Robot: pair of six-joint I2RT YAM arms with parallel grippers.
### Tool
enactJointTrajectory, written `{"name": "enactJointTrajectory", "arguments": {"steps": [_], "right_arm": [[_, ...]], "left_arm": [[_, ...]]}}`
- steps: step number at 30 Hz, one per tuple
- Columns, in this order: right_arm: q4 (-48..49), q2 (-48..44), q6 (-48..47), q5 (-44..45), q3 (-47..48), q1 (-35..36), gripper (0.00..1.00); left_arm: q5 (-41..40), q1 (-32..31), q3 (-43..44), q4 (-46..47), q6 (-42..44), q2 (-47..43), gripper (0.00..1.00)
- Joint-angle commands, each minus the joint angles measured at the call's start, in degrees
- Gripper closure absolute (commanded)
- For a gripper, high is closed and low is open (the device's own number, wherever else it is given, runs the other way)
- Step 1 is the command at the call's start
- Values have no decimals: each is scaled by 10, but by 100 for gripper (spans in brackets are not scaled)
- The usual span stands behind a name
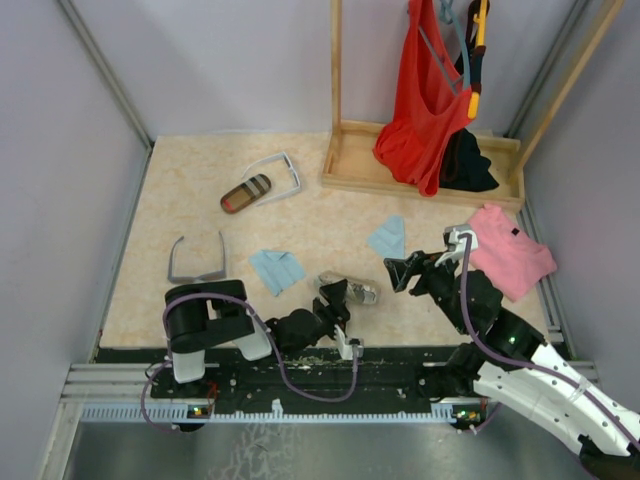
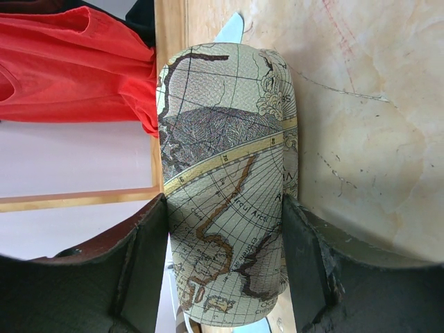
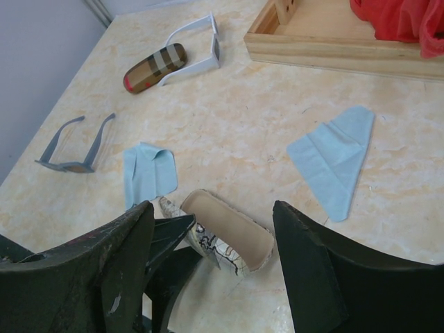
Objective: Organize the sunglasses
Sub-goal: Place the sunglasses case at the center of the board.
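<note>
left jaws clamped on map-print case [image 2: 229, 187], lid open | right jaws spread, empty | white sunglasses [image 1: 280, 172] beside striped case [image 1: 246, 193]

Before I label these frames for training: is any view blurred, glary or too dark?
Top external: evenly lit, sharp, only soft shadows. Left wrist: the map-print case fills the frame, crisp; the left fingers are dark, with little detail. Right wrist: table sharp, no glare; the right fingers blacken the lower edge.
</note>
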Motion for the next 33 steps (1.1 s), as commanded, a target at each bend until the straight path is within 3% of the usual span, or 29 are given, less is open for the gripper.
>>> {"name": "enactJointTrajectory", "arguments": {"steps": [1,4,5,6,14,24,33], "right_arm": [[15,-3,2,-4,7,-1,30],[13,-3,1,-4,9,-1,30],[12,-3,0,-4,10,-1,30],[12,-4,0,-4,10,-2,30],[8,-3,-4,-6,11,-1,30],[-19,12,-22,-18,29,-2,30],[-62,43,-47,-25,55,-1,30]], "left_arm": [[-9,-10,-9,12,-4,0,49],[-18,-15,-10,15,-6,2,42],[-20,-17,-10,17,-6,2,31],[-22,-19,-11,19,-7,3,26],[-42,-32,-14,37,-13,5,9],[-96,-82,-23,56,-34,-19,0],[-169,-158,-41,25,-106,-62,2]]}}
